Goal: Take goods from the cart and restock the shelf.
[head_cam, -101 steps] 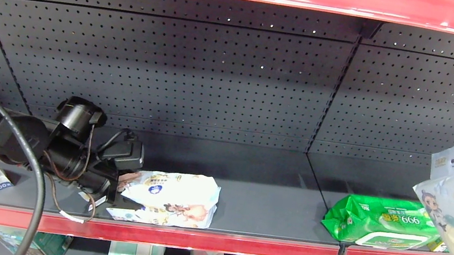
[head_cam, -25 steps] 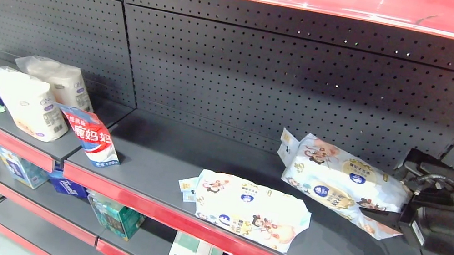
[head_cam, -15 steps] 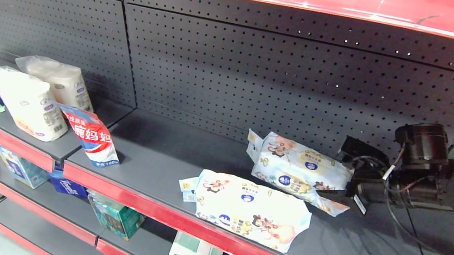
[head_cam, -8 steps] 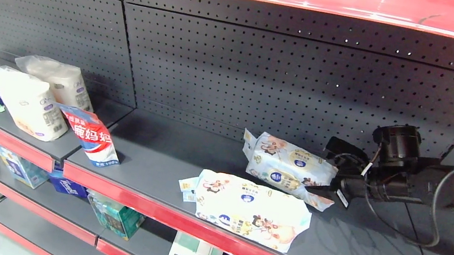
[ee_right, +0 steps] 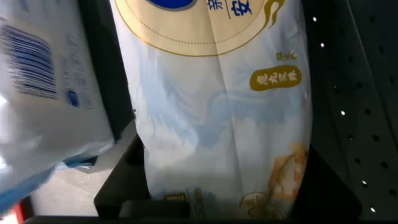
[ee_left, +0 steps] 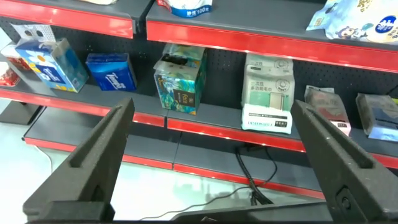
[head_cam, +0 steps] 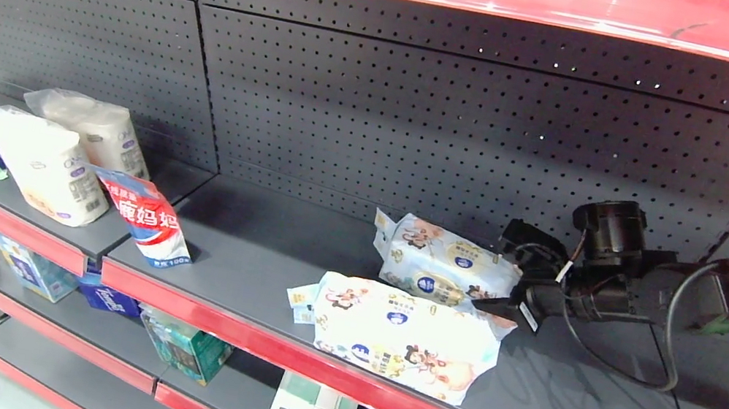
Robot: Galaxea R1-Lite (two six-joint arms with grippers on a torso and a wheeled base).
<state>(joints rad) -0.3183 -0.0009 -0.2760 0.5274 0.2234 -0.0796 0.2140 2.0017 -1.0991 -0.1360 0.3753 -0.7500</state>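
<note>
- Since 1.7 s ago, the right gripper point(head_cam: 510, 301) is travelling toward 9 o'clock along the shelf point(head_cam: 239, 243), bringing the held tissue pack point(head_cam: 443, 268) in just behind the front tissue pack point(head_cam: 398, 336). The camera is not shifting over that span.
- Right gripper is clamping the held tissue pack by its 3 o'clock end. The right wrist view is showing the held tissue pack point(ee_right: 217, 124) bulging between both fingers.
- Left gripper point(ee_left: 212, 109) is hanging with jaws spread wide, carrying nothing and facing the lower shelves.
- Position: the held tissue pack is sitting at 1 o'clock of the front tissue pack, tilted, its lower corner overlapping that pack's rear edge. Cannot tell whether it is resting on the shelf.
- Risk: any travel toward 6 o'clock is likely shoving the front tissue pack toward the red lip point(head_cam: 238, 340) at 6 o'clock, possibly over it.
- Risk: letting go while tilted is likely leaving the pack leaning on its neighbour and sliding.
- Appearance: soft white film, cartoon print, round blue emblem, crimped flap at the 9 o'clock end. It is looking squashy and deforming under the grip.
</note>
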